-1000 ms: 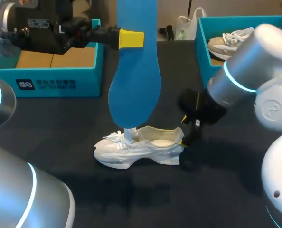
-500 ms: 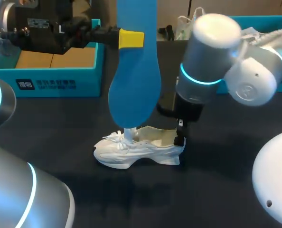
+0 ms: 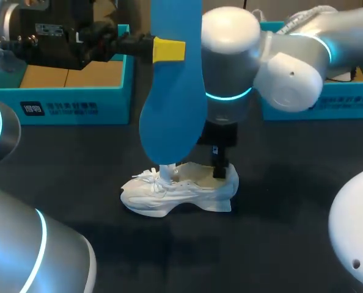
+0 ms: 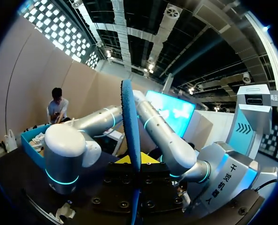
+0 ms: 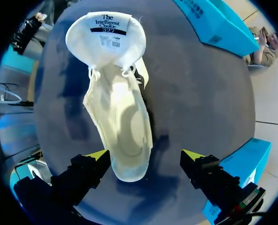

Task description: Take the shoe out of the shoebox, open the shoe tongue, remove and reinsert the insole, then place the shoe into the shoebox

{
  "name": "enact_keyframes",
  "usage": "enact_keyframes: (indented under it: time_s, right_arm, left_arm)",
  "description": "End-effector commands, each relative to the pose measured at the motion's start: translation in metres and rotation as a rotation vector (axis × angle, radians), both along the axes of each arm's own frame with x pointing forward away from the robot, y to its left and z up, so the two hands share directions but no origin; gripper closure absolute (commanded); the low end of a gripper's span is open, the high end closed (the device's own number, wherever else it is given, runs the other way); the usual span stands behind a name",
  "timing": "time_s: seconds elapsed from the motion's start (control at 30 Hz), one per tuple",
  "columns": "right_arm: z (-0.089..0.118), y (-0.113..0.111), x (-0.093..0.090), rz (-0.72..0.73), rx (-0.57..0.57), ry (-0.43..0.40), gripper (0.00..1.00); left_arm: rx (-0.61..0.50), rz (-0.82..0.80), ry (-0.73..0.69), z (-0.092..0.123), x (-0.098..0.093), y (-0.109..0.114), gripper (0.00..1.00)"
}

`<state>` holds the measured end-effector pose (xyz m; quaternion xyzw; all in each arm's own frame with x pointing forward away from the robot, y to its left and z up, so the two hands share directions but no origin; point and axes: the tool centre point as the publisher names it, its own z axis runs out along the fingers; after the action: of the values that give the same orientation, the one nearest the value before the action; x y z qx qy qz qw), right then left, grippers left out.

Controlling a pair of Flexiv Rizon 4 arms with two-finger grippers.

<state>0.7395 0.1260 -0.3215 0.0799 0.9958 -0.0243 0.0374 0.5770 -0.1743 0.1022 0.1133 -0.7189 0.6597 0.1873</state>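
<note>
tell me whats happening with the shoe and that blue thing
The left gripper holds the blue insole upright above the white shoe, which sits on the table. The right gripper hangs open over the shoe's heel, a finger at each side. The insole is out, not yet back in.

The left arm (image 3: 29,244) and right arm (image 3: 230,55) are glossy silver-white rounded links with glowing cyan joint rings. The right pincer (image 5: 145,157) has black, yellow-tipped fingers.

Left pincer (image 3: 169,50) raised and clamped, right pincer (image 5: 145,156) pointing down, fingers apart
</note>
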Motion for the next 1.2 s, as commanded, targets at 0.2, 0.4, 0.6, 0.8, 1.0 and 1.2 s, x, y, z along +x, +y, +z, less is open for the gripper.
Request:
enact_keyframes:
  time_s: [0.2, 0.4, 0.6, 0.8, 1.0, 1.2]
  right_arm:
    - [-0.038, 0.015, 0.030, 0.050, -0.021, 0.041, 0.00]
    - [-0.054, 0.016, 0.032, 0.052, 0.010, 0.055, 0.00]
    - [-0.065, 0.015, 0.034, 0.051, 0.024, 0.075, 0.00]
    - [-0.071, 0.018, 0.034, 0.062, 0.027, 0.102, 1.00]
    - [-0.069, 0.017, 0.032, 0.063, 0.020, 0.113, 1.00]
    - [-0.066, 0.018, 0.029, 0.061, 0.017, 0.129, 1.00]
  left_arm:
    - [0.002, 0.000, 0.000, 0.000, 0.000, -0.001, 1.00]
    - [0.002, 0.000, 0.000, 0.000, 0.000, -0.001, 1.00]
    - [0.002, 0.000, 0.000, 0.000, 0.000, -0.001, 1.00]
    - [0.002, 0.000, 0.000, 0.000, 0.000, -0.001, 1.00]
    - [0.002, 0.000, 0.000, 0.000, 0.000, -0.001, 1.00]
    - [0.002, 0.000, 0.000, 0.000, 0.000, -0.001, 1.00]
